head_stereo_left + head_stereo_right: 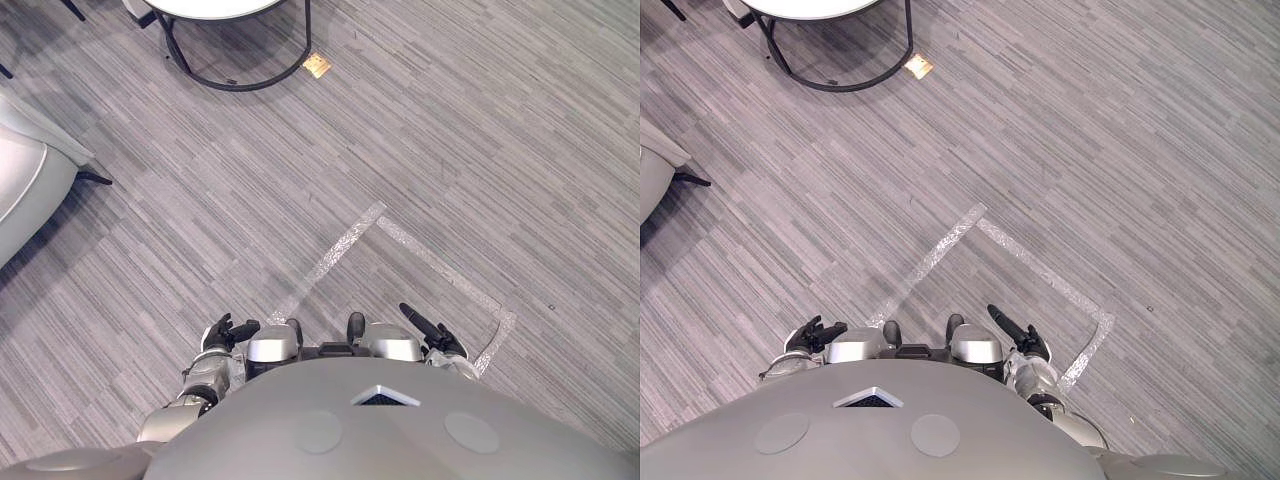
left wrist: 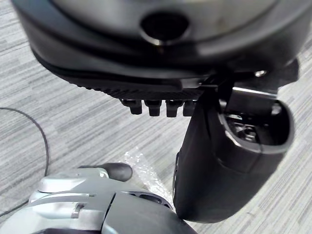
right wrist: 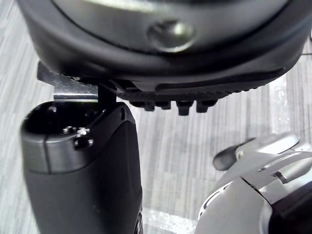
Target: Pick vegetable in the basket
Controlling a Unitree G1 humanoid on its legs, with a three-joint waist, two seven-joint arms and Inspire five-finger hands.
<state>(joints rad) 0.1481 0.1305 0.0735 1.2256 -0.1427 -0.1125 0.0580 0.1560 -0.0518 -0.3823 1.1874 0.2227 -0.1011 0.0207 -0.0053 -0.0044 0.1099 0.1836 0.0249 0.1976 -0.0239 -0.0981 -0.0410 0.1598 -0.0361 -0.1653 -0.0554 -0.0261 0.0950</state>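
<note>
My left hand hangs low by my left side over the grey carpet, fingers relaxed and holding nothing. In the left wrist view its thumb stands out straight and its fingertips lie in a row, with bare carpet past them. My right hand hangs by my right side, fingers straight and pointing forward, also holding nothing. The right wrist view has its thumb straight, with carpet beyond.
A round white table on a black ring base stands far ahead to the left. A pale chair sits at the left edge. Clear tape lines mark a square on the carpet, and a small tan tag lies near the table.
</note>
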